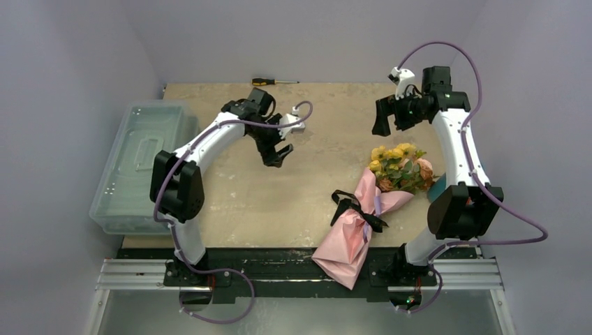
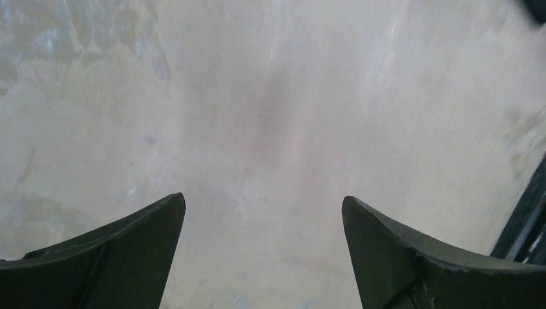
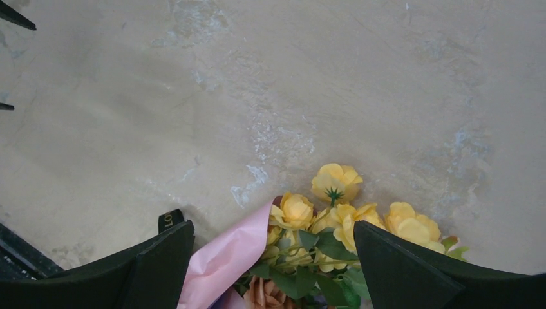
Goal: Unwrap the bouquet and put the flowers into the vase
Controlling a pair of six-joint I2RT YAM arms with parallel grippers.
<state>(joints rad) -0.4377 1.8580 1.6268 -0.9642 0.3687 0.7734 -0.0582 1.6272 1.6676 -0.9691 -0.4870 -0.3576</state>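
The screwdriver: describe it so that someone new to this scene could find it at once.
Start at the beige table and follow it to its far edge. Left of centre lies the screwdriver: slim, with a black-and-yellow handle and a thin metal shaft pointing right. It lies alone, far from the bouquet.

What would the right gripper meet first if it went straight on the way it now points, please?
Probably the yellow flowers at the open end of the bouquet, seen between the open jaws of the right gripper; depth is unclear, so it might touch the table beyond.
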